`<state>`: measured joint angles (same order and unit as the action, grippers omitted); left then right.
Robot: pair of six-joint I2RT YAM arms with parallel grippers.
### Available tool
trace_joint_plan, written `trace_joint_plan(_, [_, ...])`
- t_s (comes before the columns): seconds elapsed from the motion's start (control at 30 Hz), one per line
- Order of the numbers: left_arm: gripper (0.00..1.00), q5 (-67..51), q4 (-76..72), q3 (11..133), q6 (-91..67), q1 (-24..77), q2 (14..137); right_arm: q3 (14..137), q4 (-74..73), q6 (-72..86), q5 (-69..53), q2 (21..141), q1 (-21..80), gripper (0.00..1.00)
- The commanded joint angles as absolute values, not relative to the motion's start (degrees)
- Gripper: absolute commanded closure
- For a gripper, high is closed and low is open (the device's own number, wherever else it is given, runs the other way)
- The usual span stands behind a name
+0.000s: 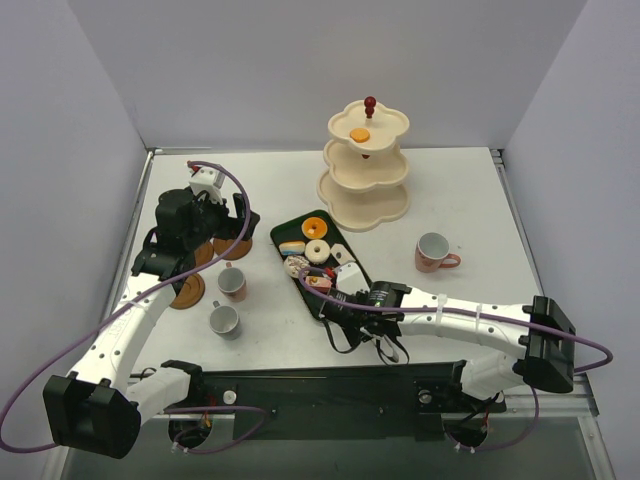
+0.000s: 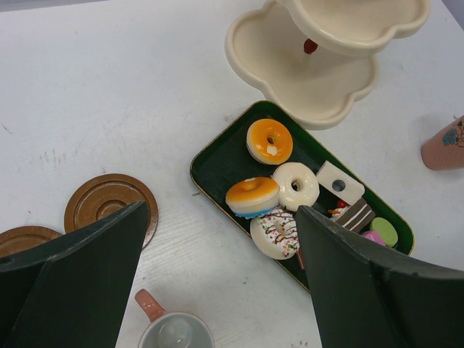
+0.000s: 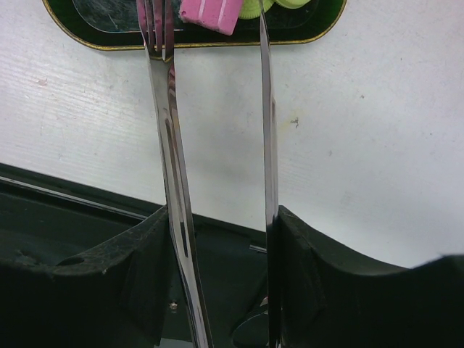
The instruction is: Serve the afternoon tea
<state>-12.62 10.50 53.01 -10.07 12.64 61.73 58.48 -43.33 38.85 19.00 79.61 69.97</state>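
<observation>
One sweet (image 1: 360,135) on stand (image 1: 345,200); plating sweets. Right pincer (image 3: 221,228) half-closed on tongs (image 3: 170,145), tips at pink sweet (image 3: 210,11) in tray (image 3: 101,41). Left pincer (image 2: 221,210) wide, empty. Next, probably: pinch, lift.

The white table (image 1: 450,190) carries a cream three-tier stand (image 1: 367,190) at upper centre and a dark green tray (image 1: 288,228) mid-frame. A pink cup (image 1: 433,252) stands at right. Two more cups (image 1: 232,283) stand at lower left, beside brown saucers (image 1: 187,292).
</observation>
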Motion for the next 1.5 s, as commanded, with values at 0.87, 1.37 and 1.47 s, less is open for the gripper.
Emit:
trace_joint_plan(0.87, [0.06, -13.4, 9.4, 55.1, -10.5, 12.4, 61.7, 59.7, -48.9, 42.1, 22.8, 81.3, 70.8, 0.58])
trace_joint_plan(1.37, [0.06, -13.4, 9.3, 54.8, -10.7, 12.6, 61.1, 63.5, -47.6, 37.2, 24.5, 74.6, 68.6, 0.85])
trace_joint_plan(1.47, [0.06, -13.4, 9.1, 54.8, -10.7, 12.6, 60.9, 64.9, -47.5, 34.4, 24.4, 71.5, 66.5, 0.85])
